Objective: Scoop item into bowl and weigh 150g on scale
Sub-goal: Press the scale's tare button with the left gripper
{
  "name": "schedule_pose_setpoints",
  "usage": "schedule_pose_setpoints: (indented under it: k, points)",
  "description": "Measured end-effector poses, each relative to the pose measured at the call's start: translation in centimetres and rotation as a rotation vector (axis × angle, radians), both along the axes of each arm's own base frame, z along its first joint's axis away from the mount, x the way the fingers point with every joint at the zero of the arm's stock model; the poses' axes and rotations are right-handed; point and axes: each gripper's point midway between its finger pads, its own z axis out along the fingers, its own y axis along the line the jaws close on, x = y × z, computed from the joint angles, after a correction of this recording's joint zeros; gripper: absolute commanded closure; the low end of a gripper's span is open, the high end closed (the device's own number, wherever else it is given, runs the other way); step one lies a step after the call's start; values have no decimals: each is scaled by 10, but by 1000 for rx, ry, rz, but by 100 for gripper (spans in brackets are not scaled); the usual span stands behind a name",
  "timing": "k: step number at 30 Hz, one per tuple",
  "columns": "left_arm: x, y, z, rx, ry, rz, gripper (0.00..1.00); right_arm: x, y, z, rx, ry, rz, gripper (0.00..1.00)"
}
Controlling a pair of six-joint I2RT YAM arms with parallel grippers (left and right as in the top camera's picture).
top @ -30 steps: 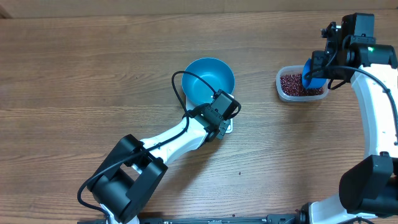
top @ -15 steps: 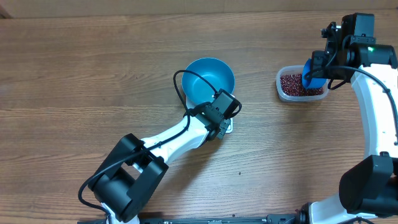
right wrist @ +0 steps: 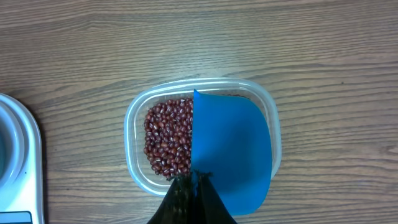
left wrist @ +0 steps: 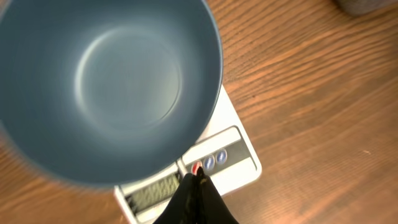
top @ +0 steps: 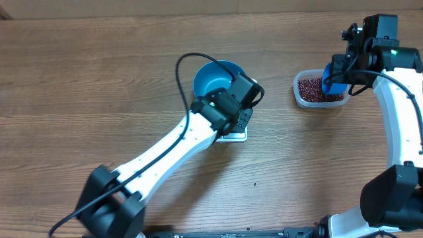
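You can't read the display on the scale point(left wrist: 227, 124) from the left wrist: the bowl point(left wrist: 106, 81) overhangs it, and the bowl's near rim is blurred and cut by the top and left edges. The left tool point(left wrist: 198, 179) runs off the bottom. Overhead, the left arm point(top: 178, 142) covers most of the scale and part of the bowl. At the right wrist, the scoop point(right wrist: 230, 149) hides about half the beans point(right wrist: 168, 140); the right tool point(right wrist: 193, 182) is cropped below.

my left arm point(top: 165, 151): white, black joints | cable point(top: 177, 69): black loop | my left gripper point(left wrist: 198, 175): black | right arm point(top: 398, 116): green light point(top: 394, 51)
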Motion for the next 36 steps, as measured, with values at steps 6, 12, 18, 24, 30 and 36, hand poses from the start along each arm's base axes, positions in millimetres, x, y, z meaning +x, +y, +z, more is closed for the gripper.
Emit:
schedule_pose_setpoints:
  k: [6, 12, 18, 24, 30, 36]
  points:
    - [-25, 18, 6, 9, 98, 75, 96, 0, 0, 0, 0, 2, 0, 96]
    - [-44, 29, -3, 32, 194, 116, 96, -2, 0, -1, 1, 7, 0, 96]
    - [-55, 34, -7, 23, 258, 171, 95, -4, 0, -2, 2, 19, 0, 96]
    - [-48, 46, -8, -8, 295, 240, 85, -5, 1, -2, 3, 20, 1, 96]
    - [-41, 54, -8, -42, 314, 283, 61, -5, 1, -2, 3, 21, 0, 96]
    - [-35, 49, -6, -72, 297, 278, 25, -7, 1, -4, 5, 34, 0, 96]
